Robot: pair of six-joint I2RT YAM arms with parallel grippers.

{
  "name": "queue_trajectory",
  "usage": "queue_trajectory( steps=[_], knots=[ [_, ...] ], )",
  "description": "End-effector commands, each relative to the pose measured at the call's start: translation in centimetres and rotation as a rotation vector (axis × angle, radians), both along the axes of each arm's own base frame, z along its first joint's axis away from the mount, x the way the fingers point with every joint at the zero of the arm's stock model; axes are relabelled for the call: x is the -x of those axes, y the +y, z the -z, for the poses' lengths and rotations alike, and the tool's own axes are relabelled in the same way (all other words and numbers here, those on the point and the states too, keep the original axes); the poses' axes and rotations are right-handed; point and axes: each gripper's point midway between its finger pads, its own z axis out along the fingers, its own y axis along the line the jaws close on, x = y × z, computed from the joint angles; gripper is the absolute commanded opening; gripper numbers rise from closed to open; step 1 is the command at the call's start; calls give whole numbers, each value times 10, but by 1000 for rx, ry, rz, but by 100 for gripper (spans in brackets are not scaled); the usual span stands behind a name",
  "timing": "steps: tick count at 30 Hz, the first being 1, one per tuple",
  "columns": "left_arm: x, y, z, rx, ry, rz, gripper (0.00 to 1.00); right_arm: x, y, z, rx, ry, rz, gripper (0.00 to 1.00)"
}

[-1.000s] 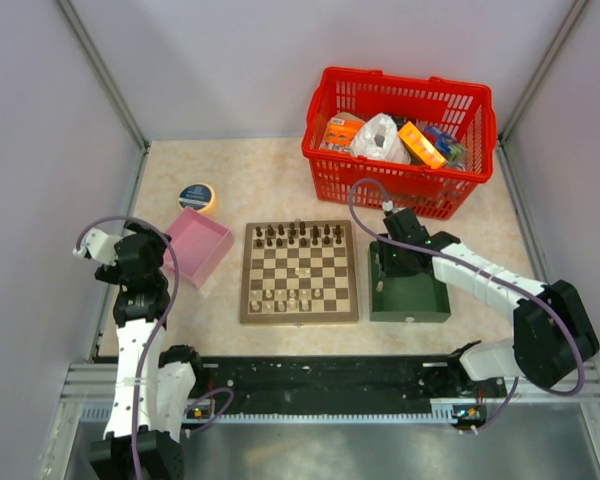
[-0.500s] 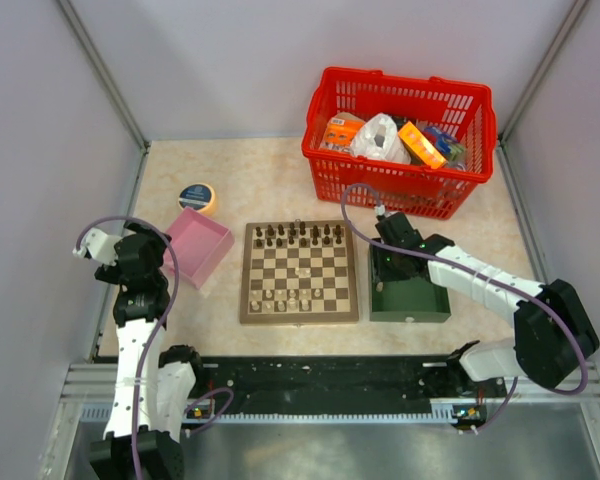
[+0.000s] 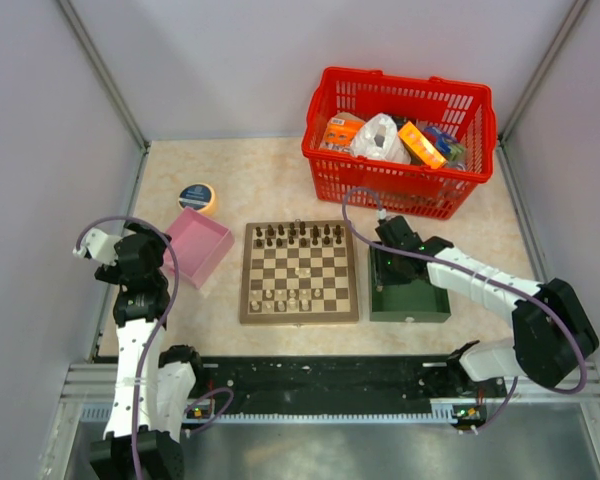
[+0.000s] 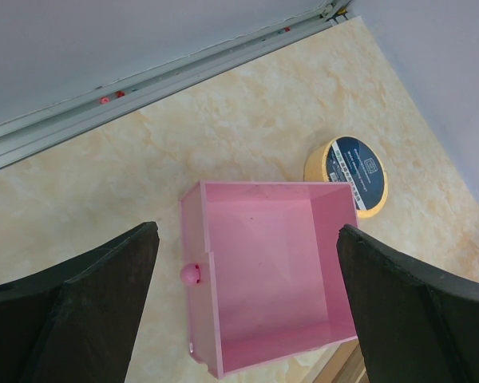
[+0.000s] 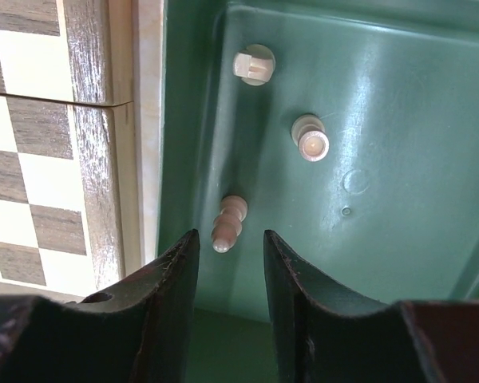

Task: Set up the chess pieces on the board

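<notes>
We record right claw [image 5: 229, 236]: jaws narrowly apart, clamping nothing, over floor of green plastic tray [image 5: 383, 239]. Pale cream chess piece [image 5: 227, 223] standing upright, one end just between claw tips. Second cream piece [image 5: 310, 137] and third cream piece [image 5: 254, 65] further ahead of claw. Brown-and-cream checkered wooden board [image 5: 32, 120] just left of claw. We record left claw [image 4: 246, 231]: jaws wide apart, square pink box [image 4: 271, 271] beneath.
</notes>
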Motion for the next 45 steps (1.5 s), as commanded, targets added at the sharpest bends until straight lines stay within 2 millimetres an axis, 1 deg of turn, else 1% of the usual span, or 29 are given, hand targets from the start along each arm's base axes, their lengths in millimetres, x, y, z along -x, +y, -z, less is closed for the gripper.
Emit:
queue_trajectory(
  steps=[1, 14, 23, 28, 34, 35, 36, 38, 41, 45],
  knots=[
    [-4, 3, -9, -3, -44, -9, 99, -6, 4, -1, -7, -41, 12, 38],
    [-3, 3, -9, -4, -44, -12, 99, -8, 9, 4, -13, -26, -6, 35],
    [-5, 3, -8, -1, -42, -10, 99, -7, 9, 9, -4, -11, -8, 32],
    [-5, 3, -9, -2, -46, -10, 99, -8, 11, 8, -6, -12, -14, 31],
    [-6, 2, -7, -1, -42, -7, 99, -10, 13, 7, -10, -14, -16, 23],
    [-6, 3, -9, -2, -46, -8, 99, -9, 13, 6, -11, -13, -17, 18],
    [-6, 3, -9, -1, -43, -8, 99, -9, 13, 5, -12, -14, -19, 15],
    [-7, 3, -9, -2, -45, -6, 99, -9, 13, 0, -7, -17, -24, 15],
    [-7, 2, -9, -1, -43, -3, 99, -10, 12, -12, 10, -42, -27, 14],
    [-7, 2, -9, 0, -43, -3, 99, -10, 12, -43, 35, -103, -33, 14]
  ],
)
